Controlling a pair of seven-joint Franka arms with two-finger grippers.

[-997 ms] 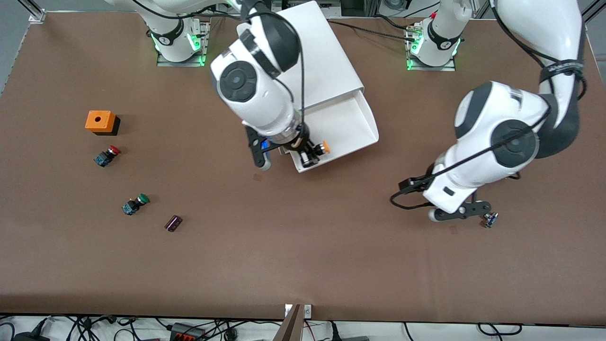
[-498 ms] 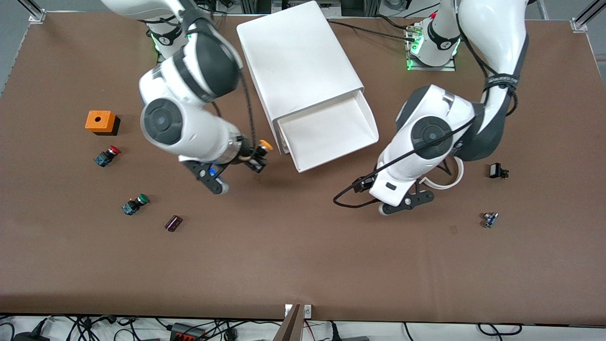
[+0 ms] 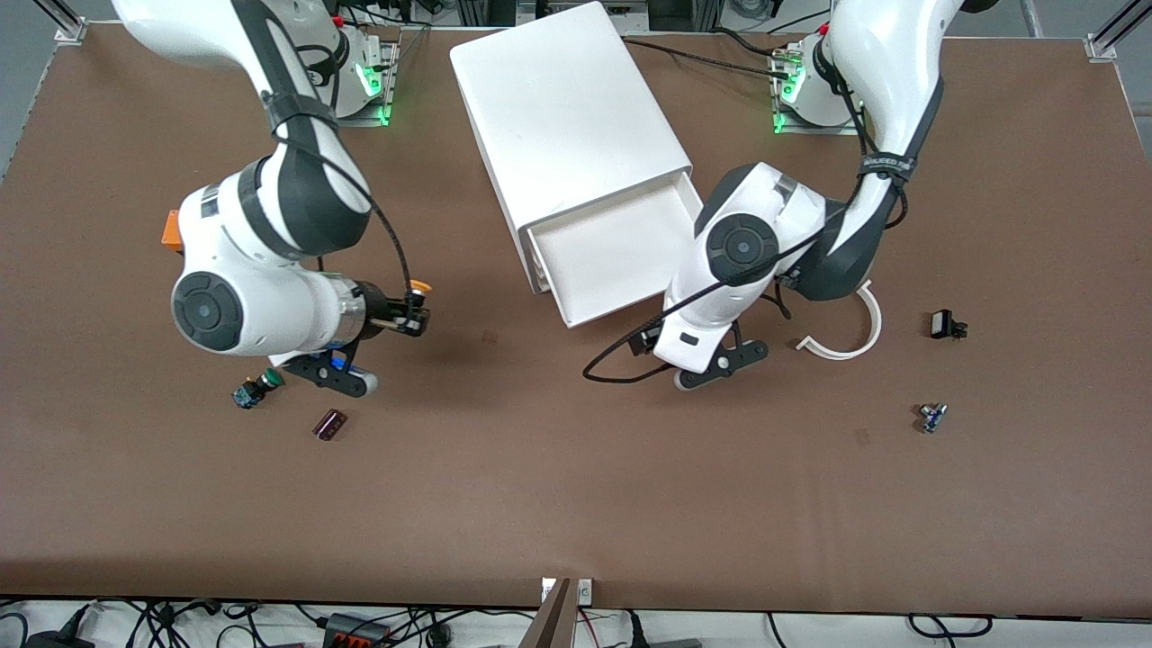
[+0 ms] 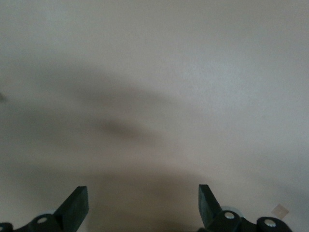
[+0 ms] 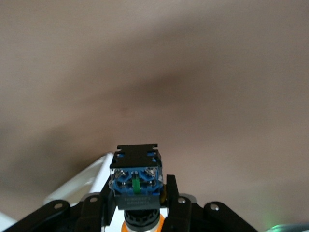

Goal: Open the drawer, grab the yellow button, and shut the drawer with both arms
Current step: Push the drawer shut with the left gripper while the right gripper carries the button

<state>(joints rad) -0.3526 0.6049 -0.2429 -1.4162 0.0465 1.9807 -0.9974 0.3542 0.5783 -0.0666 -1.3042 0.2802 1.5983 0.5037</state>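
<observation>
The white cabinet [image 3: 558, 108] stands at the robots' side of the table. Its top drawer [image 3: 621, 252] is pulled open, and the part that shows holds nothing. My right gripper [image 3: 412, 310] is shut on the orange-capped button [image 3: 418, 290], up over bare table toward the right arm's end, away from the drawer. In the right wrist view the button's black-and-blue body [image 5: 136, 179] sits between the fingers of my right gripper [image 5: 136, 195]. My left gripper [image 4: 142, 210] is open and empty, low over the table by the drawer's front corner; the left arm [image 3: 747, 247] hides only part of it in the front view.
A green-capped button [image 3: 256, 389] and a small dark part [image 3: 329, 424] lie near the right hand. An orange box [image 3: 168, 230] peeks from under the right arm. A white curved strip [image 3: 850, 340], a black part [image 3: 945, 324] and a small part [image 3: 931, 417] lie toward the left arm's end.
My right gripper has carried the button out of the drawer toward the right arm's end. My left arm has swung in to the drawer's front corner.
</observation>
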